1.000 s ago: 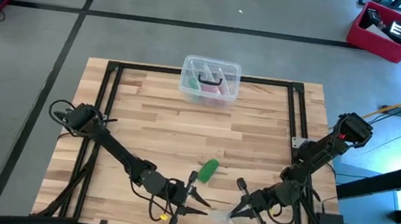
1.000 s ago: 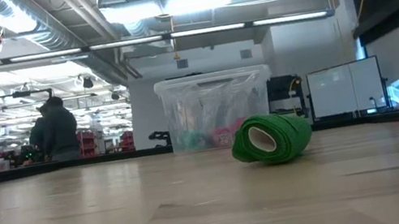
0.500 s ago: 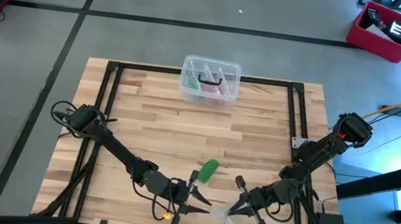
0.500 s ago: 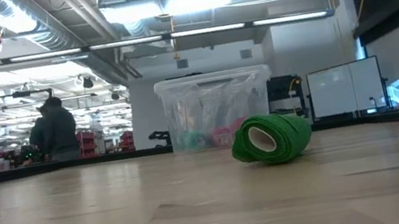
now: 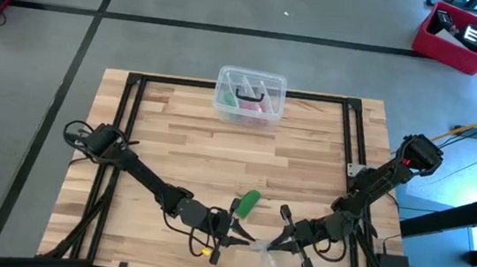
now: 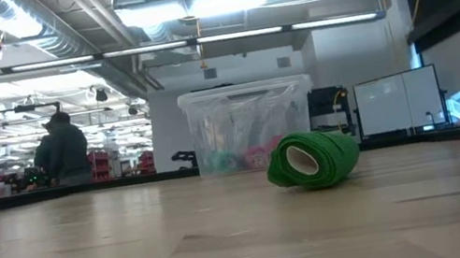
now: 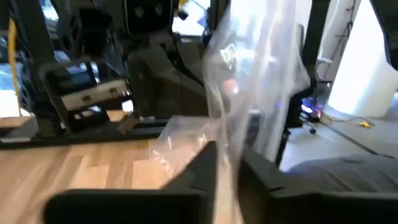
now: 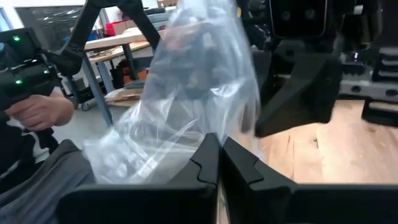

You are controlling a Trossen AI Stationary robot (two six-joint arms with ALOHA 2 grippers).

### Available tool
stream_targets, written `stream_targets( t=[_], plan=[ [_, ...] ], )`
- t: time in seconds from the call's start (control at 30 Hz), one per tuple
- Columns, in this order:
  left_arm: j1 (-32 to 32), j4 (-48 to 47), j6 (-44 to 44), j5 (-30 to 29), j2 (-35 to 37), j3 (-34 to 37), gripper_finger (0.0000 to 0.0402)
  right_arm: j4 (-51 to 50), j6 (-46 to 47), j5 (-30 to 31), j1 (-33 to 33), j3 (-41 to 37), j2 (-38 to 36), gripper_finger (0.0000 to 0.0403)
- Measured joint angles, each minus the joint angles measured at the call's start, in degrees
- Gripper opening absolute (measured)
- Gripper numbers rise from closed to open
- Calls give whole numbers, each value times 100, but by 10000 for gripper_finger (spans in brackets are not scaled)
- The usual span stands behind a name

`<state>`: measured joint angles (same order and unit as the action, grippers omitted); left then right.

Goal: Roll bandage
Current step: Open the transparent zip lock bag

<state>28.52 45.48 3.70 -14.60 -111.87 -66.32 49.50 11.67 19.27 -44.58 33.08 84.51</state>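
The green bandage [image 5: 249,202] is a small rolled cylinder lying on its side on the wooden table [image 5: 175,145], touched by no gripper; it also shows in the low view [image 6: 313,160]. Near the table's near edge, my left gripper [image 5: 233,232] and my right gripper [image 5: 284,237] face each other, the right shut on a crumpled clear plastic bag [image 5: 267,254], the left still closing on it. The bag fills the left wrist view [image 7: 249,68] and the right wrist view [image 8: 186,93]. My left gripper is closing on a bunched part of the clear bag [image 7: 227,155] with its two fingers, coming level from the table's left. The film rises crumpled beyond the fingertips. My right gripper pinches gathered film of the bag [image 8: 217,127] between its two fingers, coming roughly level from the table's right. The bag billows slack beyond the fingers.
A clear plastic box [image 5: 250,95] with pink and dark items stands at the table's far edge, behind the roll in the low view [image 6: 248,126]. A person [image 6: 63,149] stands far off in the room. A person's hand [image 8: 37,112] holds a dark device off the table.
Both grippers have moved a little away from the table's near edge, the right also going slightly left. The clear bag between them has shifted slightly left with the right gripper. The green roll has stayed still.
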Motion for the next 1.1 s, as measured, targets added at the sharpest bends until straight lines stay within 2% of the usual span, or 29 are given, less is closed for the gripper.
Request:
stream_targets(
  t=[0.07,0.2,0.3,0.4,0.53,0.7,0.77,0.83,0.97,1.1],
  plan=[
    [-38,-107,53,129,0,0,12,9,81,68,0,0,0,7],
    [-41,-294,75,89,39,0,4,93,525,98,13,-2,-24,17],
    [10,-907,197,-137,292,0,3,22,541,59,0,-2,-196,52],
    [146,-1793,227,-628,736,0,1,-372,434,53,-2,113,-555,100],
    [421,-3134,296,-1524,1405,0,1,-2080,39,118,-9,619,-1161,160],
    [581,-4783,1280,-2446,2080,-2,1,-4830,-10,822,-9,1790,-1543,202],
    [528,-5225,1782,-2667,2249,-2,1,-5572,-70,1099,-8,2281,-1467,207],
    [427,-5432,2212,-2699,2347,-2,1,-5793,-377,1246,-6,2679,-1262,208],
    [223,-5800,2579,-2696,2352,-4,1,-5811,-1645,1343,-2,3307,-592,209],
    [62,-6142,2917,-2685,2352,-4,1,-5834,-3063,1849,62,3895,180,209]
  ],
)
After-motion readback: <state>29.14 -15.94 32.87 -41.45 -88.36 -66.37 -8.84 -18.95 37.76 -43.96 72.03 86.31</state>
